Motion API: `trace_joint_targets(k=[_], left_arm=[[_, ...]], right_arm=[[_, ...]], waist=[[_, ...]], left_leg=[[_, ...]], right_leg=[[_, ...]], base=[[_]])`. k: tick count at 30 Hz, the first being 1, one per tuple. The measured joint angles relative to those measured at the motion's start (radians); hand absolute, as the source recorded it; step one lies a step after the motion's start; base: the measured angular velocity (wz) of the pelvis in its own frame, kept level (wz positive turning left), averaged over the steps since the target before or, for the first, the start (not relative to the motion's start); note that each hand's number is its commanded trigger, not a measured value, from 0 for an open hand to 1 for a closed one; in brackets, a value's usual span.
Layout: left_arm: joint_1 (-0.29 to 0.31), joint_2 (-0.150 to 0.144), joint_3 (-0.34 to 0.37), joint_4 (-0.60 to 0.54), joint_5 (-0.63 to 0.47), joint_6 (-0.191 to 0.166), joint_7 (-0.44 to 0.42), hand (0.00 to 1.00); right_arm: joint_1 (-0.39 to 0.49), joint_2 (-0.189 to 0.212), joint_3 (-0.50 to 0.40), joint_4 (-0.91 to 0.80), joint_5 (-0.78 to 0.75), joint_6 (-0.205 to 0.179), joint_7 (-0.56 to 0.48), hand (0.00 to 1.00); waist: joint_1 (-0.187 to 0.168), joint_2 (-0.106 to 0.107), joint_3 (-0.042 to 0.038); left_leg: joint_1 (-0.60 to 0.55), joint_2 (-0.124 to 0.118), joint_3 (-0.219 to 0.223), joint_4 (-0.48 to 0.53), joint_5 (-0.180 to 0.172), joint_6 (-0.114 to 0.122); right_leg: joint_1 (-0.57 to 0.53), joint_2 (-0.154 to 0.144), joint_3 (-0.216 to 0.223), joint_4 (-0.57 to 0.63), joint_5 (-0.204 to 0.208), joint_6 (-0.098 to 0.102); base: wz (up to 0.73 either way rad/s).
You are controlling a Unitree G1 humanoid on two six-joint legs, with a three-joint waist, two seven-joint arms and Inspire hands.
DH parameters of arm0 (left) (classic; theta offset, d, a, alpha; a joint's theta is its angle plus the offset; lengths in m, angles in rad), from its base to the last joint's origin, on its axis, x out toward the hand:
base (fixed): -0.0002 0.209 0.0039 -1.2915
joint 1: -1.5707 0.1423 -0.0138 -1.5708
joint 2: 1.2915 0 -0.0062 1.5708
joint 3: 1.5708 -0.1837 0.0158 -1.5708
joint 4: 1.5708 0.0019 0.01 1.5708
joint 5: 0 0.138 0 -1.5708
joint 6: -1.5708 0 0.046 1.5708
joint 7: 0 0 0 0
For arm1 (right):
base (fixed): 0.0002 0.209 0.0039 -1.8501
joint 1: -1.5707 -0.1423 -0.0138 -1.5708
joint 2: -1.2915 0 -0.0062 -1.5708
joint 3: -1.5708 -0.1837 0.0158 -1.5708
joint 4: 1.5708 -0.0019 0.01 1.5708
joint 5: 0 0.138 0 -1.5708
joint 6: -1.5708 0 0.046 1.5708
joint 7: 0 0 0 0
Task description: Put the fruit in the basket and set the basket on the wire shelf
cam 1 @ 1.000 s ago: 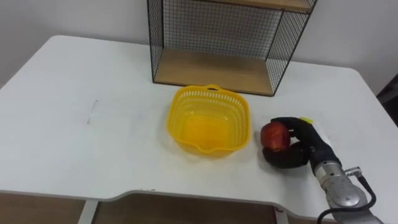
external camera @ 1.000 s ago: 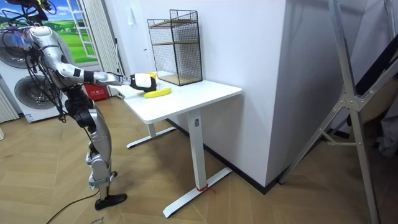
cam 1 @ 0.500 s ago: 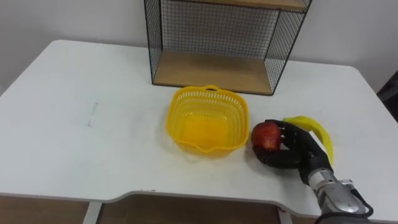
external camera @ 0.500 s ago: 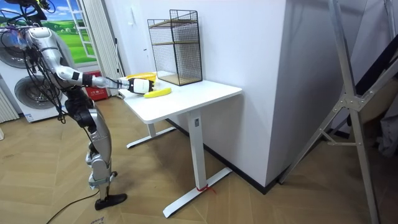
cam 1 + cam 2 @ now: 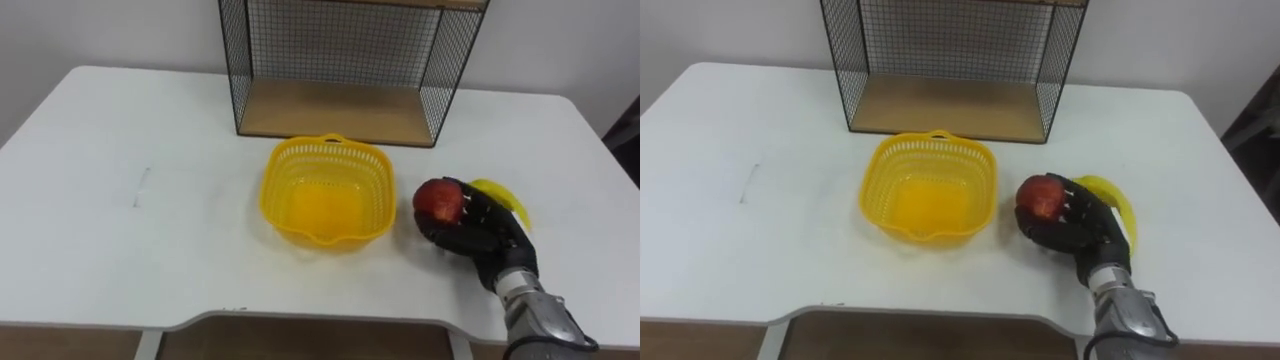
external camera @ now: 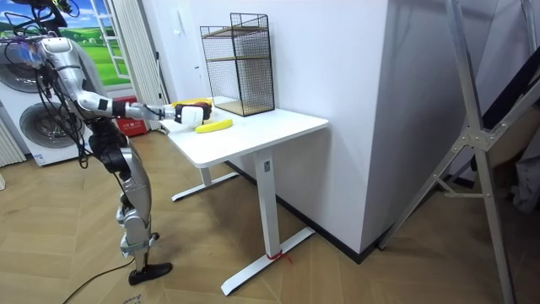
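One apple [image 5: 440, 198] clasped in right hand's [image 5: 480, 236] curled fingers, at yellow basket's [image 5: 283, 182] 3 o'clock — banana [image 5: 503, 193] just behind.

My right hand [image 5: 476, 236] is just to the right of the yellow basket [image 5: 274, 188], fingers [image 5: 468, 208] curled round a red apple [image 5: 438, 199]. A banana [image 5: 506, 198] lies on the white surface [image 5: 150, 210] on the far side of my hand from the basket. The wire shelf [image 5: 340, 60] stands just behind the basket.
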Motion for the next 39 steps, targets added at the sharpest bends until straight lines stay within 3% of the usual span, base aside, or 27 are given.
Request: trace_joint_targets(k=[7, 17, 23, 35, 39], left_arm=[[-0.001, -0.002, 0.0, -0.005, 0.0, -0.021, 0.0, 0.0], [-0.025, -0.005, 0.0, -0.002, 0.001, -0.024, 0.0, 0.0], [-0.039, -0.005, -0.001, 0.0, 0.0, -0.024, 0.0, 0.0], [-0.042, -0.002, 0.0, 0.002, 0.001, -0.02, -0.009, 0.0], [-0.057, 0.002, 0.0, 0.002, 0.001, -0.02, -0.009, 0.0]], right_arm=[[0.001, 0.0, -0.006, -0.126, 0.025, 0.0, -0.011, 1.0], [-0.005, 0.0, -0.004, -0.24, 0.009, -0.001, -0.023, 1.0], [-0.051, 0.0, 0.007, -0.248, -0.139, -0.001, -0.018, 1.0], [-0.062, 0.0, 0.036, -0.281, -0.373, 0.0, 0.017, 1.0], [-0.082, -0.001, 0.063, -0.281, -0.428, 0.0, 0.027, 1.0]], waist=[[-0.001, 0.004, 0.0018], [0.006, 0.006, 0.0024], [0.014, 0.005, 0.0088], [0.051, -0.004, 0.0057], [0.065, -0.012, 0.0128]], left_leg=[[-0.015, 0.0, -0.001, 0.008, 0.0, 0.0], [-0.028, 0.0, -0.002, 0.01, 0.0, 0.0], [-0.025, 0.001, 0.001, 0.01, 0.0, 0.0], [-0.032, 0.001, 0.005, 0.01, 0.0, 0.0], [-0.031, 0.001, 0.005, 0.008, 0.0, 0.0]], right_leg=[[-0.012, 0.0, 0.002, 0.0, 0.0, 0.0], [-0.024, -0.001, -0.001, 0.004, 0.001, 0.0], [-0.03, -0.001, 0.006, 0.015, 0.001, 0.0], [-0.037, -0.001, 0.007, 0.017, 0.001, -0.001], [-0.037, -0.001, 0.007, 0.015, 0.001, -0.001]], base=[[0.0], [0.0], [-0.02], [0.0], [0.0]])
